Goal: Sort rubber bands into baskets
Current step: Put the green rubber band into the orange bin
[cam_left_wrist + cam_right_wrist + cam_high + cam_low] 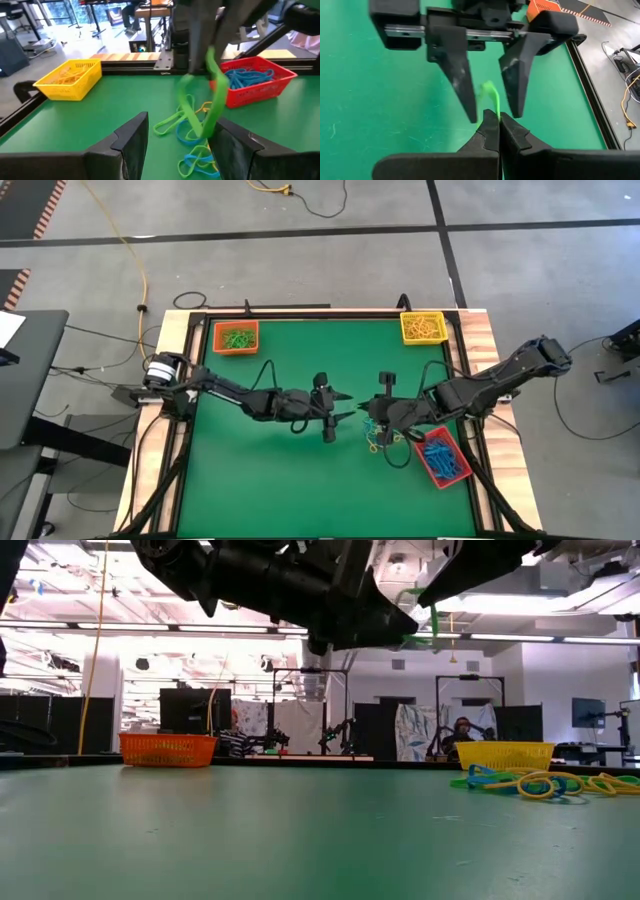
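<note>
Right gripper (497, 117) pinches a green rubber band (490, 95); open left gripper (487, 107) beside it could miss the handover.

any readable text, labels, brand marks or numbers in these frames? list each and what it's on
None readable in any view.
Orange basket, yellow basket, red basket: plain, no labels visible.
Left gripper and right gripper: no brand mark or number visible on the dark fingers.
Green table: no print.
Room behind, low view: screens and gear are too small and blurred to read.
</note>
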